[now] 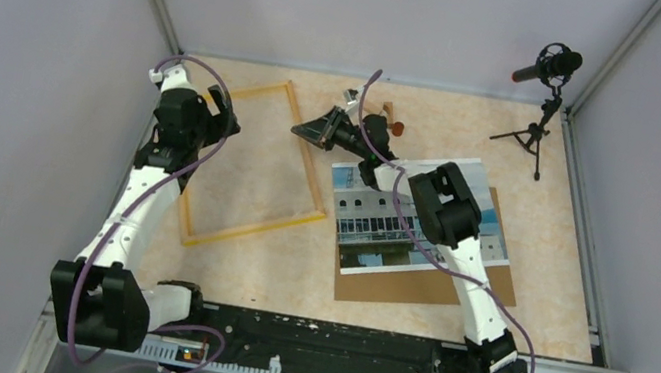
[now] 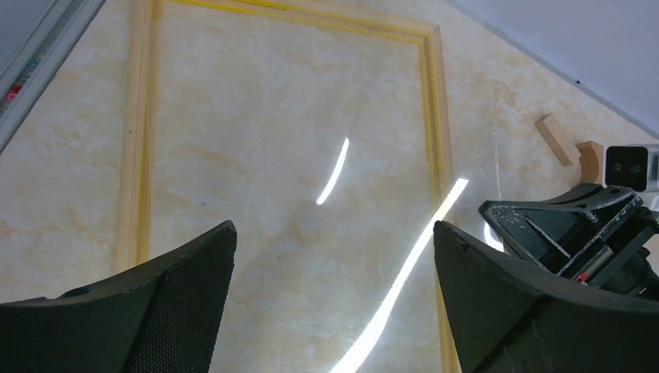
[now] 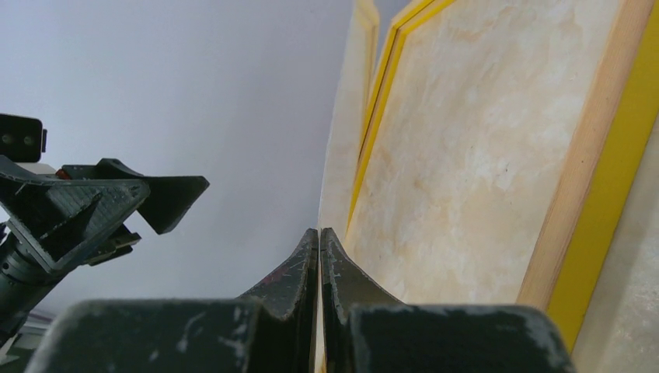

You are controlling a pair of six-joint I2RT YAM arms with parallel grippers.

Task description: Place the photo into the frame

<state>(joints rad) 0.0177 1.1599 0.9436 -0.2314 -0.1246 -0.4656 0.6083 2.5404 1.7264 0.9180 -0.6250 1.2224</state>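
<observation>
The frame (image 1: 243,228), thin yellow-orange wood, lies flat at the left middle of the table, with marble showing through it (image 2: 435,101) (image 3: 598,210). The photo (image 1: 371,224), a white building under blue sky, rests on a brown backing board (image 1: 421,288) to the frame's right. My left gripper (image 1: 226,118) hangs open over the frame's far left part, fingers wide apart (image 2: 334,225) with nothing between them. My right gripper (image 1: 300,131) hovers at the frame's far right rail, fingers pressed together (image 3: 319,231); I cannot make out anything held. Bright glare streaks cross the frame's inside.
Small wooden blocks (image 1: 387,113) (image 2: 553,138) and a red-brown piece (image 1: 398,129) lie behind the right gripper. A microphone on a tripod (image 1: 547,81) stands at the back right. Grey walls enclose the table, and a metal rail (image 1: 331,339) runs along its near edge.
</observation>
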